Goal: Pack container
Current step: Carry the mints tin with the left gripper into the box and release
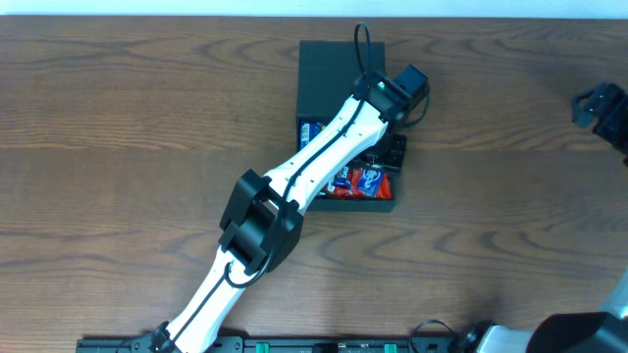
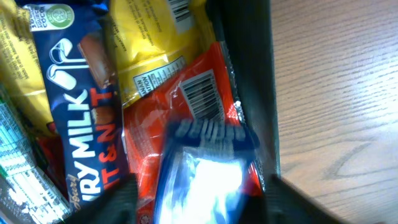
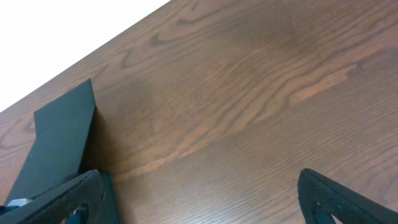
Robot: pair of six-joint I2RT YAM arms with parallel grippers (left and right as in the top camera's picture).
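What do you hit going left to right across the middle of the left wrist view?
Blue Dairy Milk bar → yellow packet → red packet → dark container wall → wooden table. The blue-and-silver packet at the bottom overlaps the red one, so it is left out.

Blue-and-silver packet point(image 2: 200, 171) lies on the red packet point(image 2: 202, 93), between parted fingers point(image 2: 115, 205); container point(image 2: 249, 62) wall right of it.
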